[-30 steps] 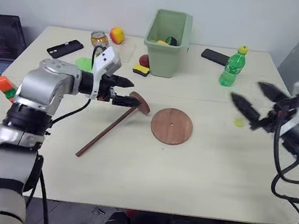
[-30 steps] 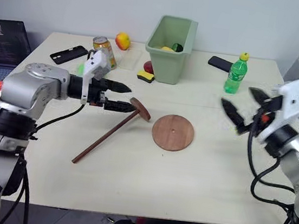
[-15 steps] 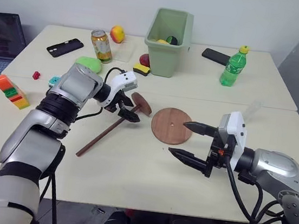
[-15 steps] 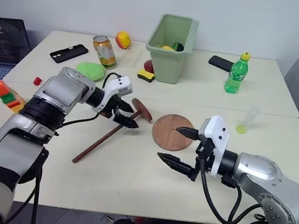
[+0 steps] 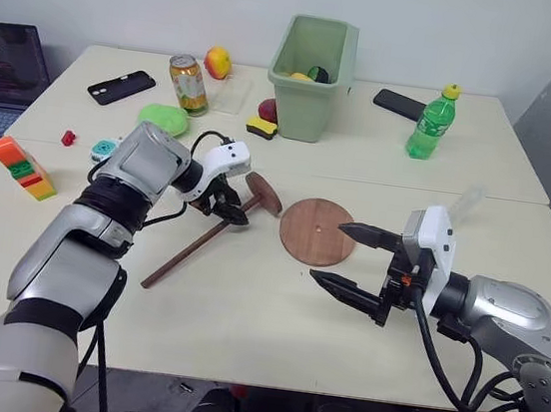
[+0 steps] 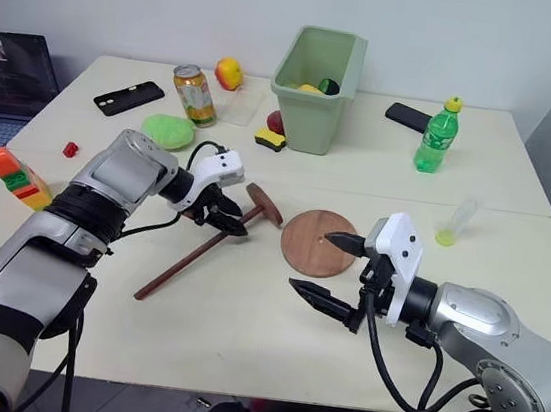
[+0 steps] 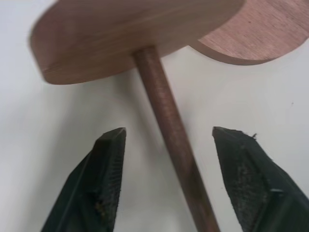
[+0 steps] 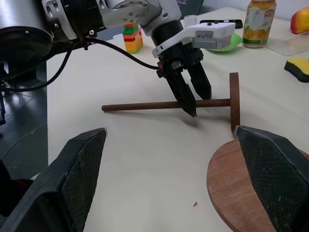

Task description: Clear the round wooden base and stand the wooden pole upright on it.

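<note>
While pole lies flat — claw straddles.

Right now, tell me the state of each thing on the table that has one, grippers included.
wooden pole: lying on the table, not yet gripped.
round wooden base: flat, bare.
left gripper: fingers straddling the pole, open.
right gripper: open, holding nothing.
green bottle: upright, capped.
can: upright.
green bin: upright, things inside.

Left pincer part-open, angled down; right pincer wide, level.
</note>
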